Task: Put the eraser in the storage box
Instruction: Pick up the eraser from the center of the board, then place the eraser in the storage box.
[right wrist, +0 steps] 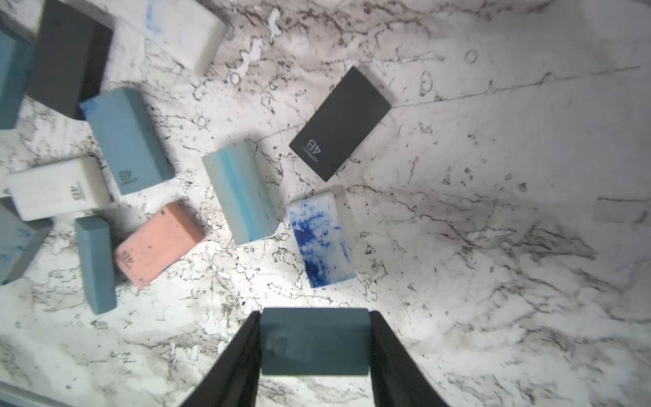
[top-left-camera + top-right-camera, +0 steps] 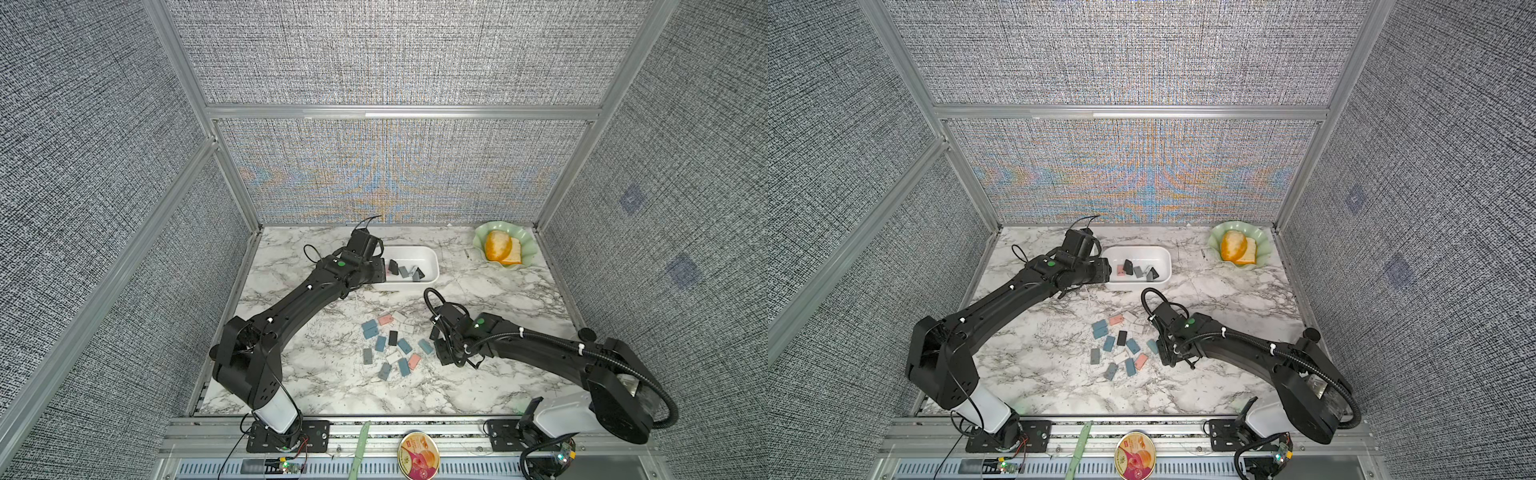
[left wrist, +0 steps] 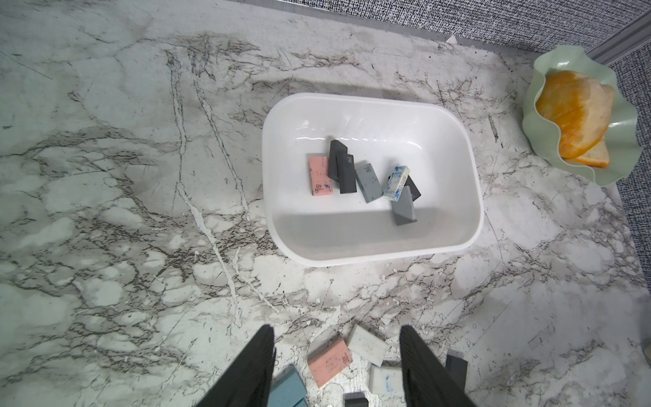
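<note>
Standing at the open front, I saw a round printed tin on the metal rail, well nearer to me than the plain white, rounded-rectangular plastic storage box.

On the near side of that box, over the grey-veined marble tabletop, the right gripper was clamped on a dark slate-blue rectangular eraser, one black finger pressed flat against each end. Whether the eraser was clear of the marble I could not tell. In both top views the gripper body hid it.

Just beside that gripper, also on the box's near side, lay a loose scatter of small rectangular erasers in blue, grey, white, pink and black. Some touched and some lay apart.

The left gripper hung at the box's left end with its fingers spread wide and nothing between them.

Inside the box lay a pink eraser, black and grey ones, and a white one smeared with blue, bunched together near the middle of its floor.

Farther back, well apart from the box's right end, a pale green scalloped dish stood in the corner, holding an orange-and-white wedge of food.
</note>
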You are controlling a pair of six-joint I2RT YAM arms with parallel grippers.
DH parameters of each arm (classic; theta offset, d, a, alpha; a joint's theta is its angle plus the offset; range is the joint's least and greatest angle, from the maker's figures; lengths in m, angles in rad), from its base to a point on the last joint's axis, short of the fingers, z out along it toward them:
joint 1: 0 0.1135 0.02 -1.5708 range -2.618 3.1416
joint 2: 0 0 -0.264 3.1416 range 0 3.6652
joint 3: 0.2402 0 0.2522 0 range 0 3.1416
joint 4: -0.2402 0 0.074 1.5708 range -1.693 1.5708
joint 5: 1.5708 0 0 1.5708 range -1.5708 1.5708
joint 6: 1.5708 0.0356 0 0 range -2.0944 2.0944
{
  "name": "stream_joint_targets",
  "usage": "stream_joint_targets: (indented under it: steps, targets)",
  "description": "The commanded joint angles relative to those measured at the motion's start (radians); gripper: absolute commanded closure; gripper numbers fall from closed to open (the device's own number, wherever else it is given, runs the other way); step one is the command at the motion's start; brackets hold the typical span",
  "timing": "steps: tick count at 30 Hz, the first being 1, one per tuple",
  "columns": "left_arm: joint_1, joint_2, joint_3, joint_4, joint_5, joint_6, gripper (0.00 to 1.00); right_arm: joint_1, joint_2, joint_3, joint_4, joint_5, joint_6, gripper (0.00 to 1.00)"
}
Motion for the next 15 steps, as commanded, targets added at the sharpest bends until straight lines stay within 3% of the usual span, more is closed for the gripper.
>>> stream_joint_targets:
  steps: [1, 15]
  targets:
    - [0.000, -0.012, -0.004, 0.003, -0.019, -0.004, 0.41, -0.015, -0.009, 0.034, -0.058, 0.011, -0.006, 0.52]
    - [0.000, -0.048, -0.070, 0.037, -0.033, -0.023, 0.41, -0.199, 0.131, 0.310, -0.086, -0.089, -0.148, 0.51]
